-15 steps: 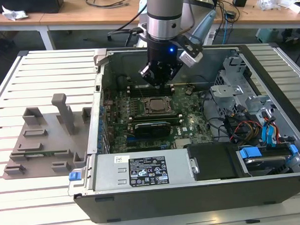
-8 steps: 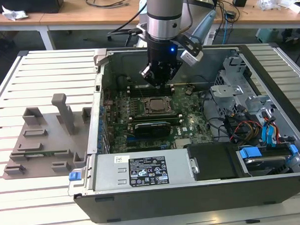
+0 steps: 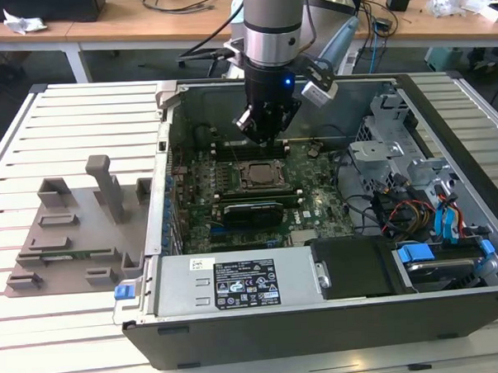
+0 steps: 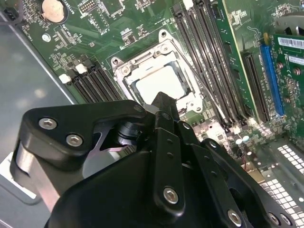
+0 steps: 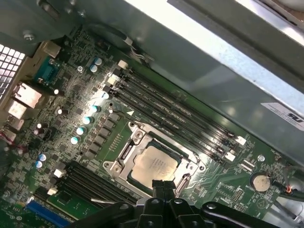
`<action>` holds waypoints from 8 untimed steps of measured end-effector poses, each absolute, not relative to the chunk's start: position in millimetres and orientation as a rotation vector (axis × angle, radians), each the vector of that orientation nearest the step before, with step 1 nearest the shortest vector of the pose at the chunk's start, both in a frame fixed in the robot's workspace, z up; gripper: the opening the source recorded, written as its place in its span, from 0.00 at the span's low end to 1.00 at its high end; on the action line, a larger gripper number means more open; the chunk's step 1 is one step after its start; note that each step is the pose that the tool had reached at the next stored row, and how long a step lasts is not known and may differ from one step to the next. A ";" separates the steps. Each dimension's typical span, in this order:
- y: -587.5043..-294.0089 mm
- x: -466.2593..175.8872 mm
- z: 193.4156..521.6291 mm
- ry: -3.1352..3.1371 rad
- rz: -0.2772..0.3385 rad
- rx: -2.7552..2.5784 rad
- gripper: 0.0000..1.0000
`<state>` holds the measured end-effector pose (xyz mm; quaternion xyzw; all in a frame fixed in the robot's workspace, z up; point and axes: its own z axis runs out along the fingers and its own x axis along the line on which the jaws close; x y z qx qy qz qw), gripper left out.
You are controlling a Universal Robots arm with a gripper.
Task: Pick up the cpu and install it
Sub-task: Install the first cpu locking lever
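Observation:
The cpu (image 3: 259,174) (image 4: 159,84) (image 5: 154,164), a small square chip with a pale silver top, lies flat inside the metal socket frame (image 4: 124,71) (image 5: 137,137) on the green motherboard (image 3: 315,192) of the open computer case (image 3: 321,332). My gripper (image 3: 262,139) (image 4: 164,100) (image 5: 164,184) hangs just above the chip's edge, apart from it. Its black fingertips are shut together with nothing between them.
Dark memory slots (image 5: 175,109) (image 4: 209,61) flank the socket on both sides. A black card (image 3: 250,213) lies in front of it. The power supply (image 3: 237,286), drive cage (image 3: 396,147) and cables (image 3: 415,212) crowd the case. A grey fixture (image 3: 69,236) stands on the slatted table at the exterior view's left.

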<state>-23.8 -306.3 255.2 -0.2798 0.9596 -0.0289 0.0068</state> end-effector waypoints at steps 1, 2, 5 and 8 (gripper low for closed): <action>-306.3 -23.8 255.2 2.999 -0.090 -0.885 0.11; -306.3 -23.8 255.2 2.996 -0.090 -0.894 0.11; -306.3 -23.8 255.1 2.982 -0.090 -0.935 0.11; -306.3 -23.8 255.1 2.964 -0.089 -0.989 0.11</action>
